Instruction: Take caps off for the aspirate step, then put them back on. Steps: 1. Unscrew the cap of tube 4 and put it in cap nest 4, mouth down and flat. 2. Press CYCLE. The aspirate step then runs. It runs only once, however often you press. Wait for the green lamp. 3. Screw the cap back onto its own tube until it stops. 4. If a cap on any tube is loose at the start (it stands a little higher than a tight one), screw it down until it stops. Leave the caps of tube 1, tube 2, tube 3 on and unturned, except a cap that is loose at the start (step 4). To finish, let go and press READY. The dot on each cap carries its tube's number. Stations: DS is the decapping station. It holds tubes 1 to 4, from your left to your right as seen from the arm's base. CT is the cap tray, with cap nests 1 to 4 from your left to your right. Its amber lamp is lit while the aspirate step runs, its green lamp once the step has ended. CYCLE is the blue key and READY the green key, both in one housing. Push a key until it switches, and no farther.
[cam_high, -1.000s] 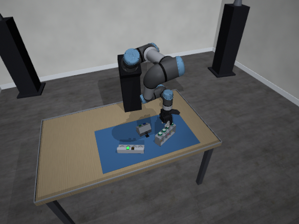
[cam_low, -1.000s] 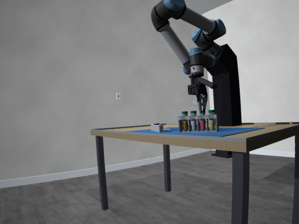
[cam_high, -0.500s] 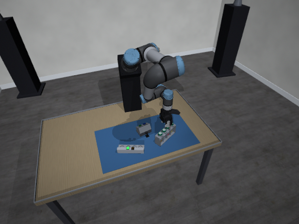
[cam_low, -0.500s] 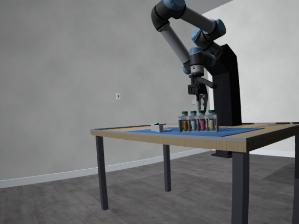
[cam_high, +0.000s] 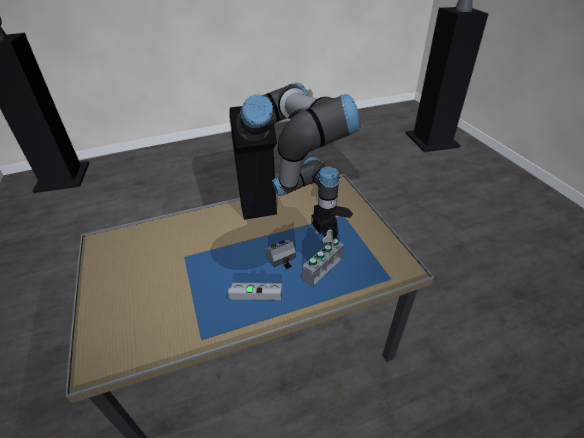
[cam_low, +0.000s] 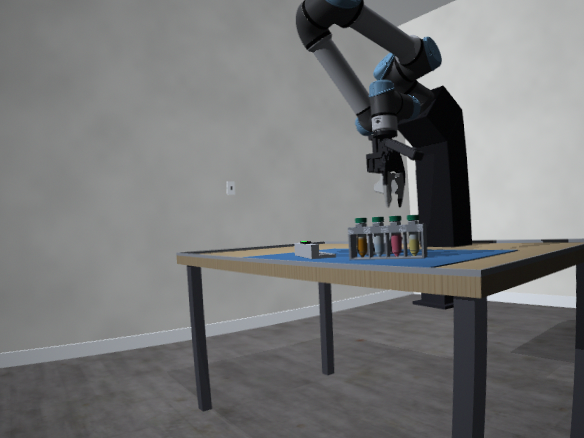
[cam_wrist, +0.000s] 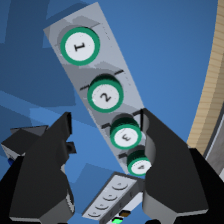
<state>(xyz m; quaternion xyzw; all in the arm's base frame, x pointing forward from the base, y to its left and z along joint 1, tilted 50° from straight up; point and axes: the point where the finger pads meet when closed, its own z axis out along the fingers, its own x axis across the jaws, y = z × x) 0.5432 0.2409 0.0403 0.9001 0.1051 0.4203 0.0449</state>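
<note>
The gripper (cam_low: 394, 201) is hanging partly open and empty above the decapping station (cam_low: 386, 241), where tube 4's cap (cam_wrist: 138, 164) is sitting on its tube. Risk: drifting sideways could turn cap 3 (cam_wrist: 125, 135).

Top and exterior views wide; wrist close, all sharing the tube rack (cam_high: 323, 262).

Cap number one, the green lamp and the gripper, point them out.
cap number one (cam_wrist: 80, 46), wrist view, its white top.
green lamp (cam_high: 249, 288), top view, lit face.
gripper (cam_low: 395, 202), exterior view, between fingertips.
</note>
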